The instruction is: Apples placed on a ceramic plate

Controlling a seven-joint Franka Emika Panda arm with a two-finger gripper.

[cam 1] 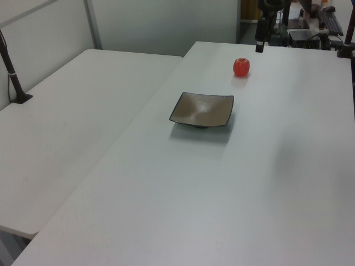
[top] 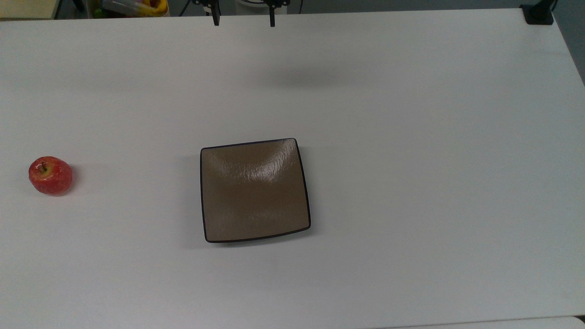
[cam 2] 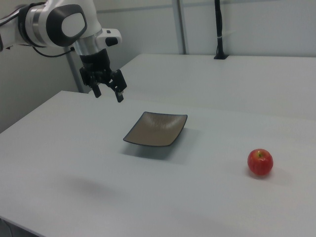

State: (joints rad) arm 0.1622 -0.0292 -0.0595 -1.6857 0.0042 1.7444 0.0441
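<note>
One red apple (top: 50,175) sitting alone on the white table (top: 411,137), well apart from the square ceramic plate (top: 254,190), towards the top view's left. Nothing on the plate yet. Gripper (cam 2: 108,90) hanging high above the table beyond the plate, fingers spread, gripping nothing. Probably poised that way to reach for the apple.

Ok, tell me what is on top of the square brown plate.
Nothing lies on the square glossy brown ceramic plate: its whole shallow centre shows bare. The small red apple sits apart on the white table. What is beneath the plate is covered.
</note>
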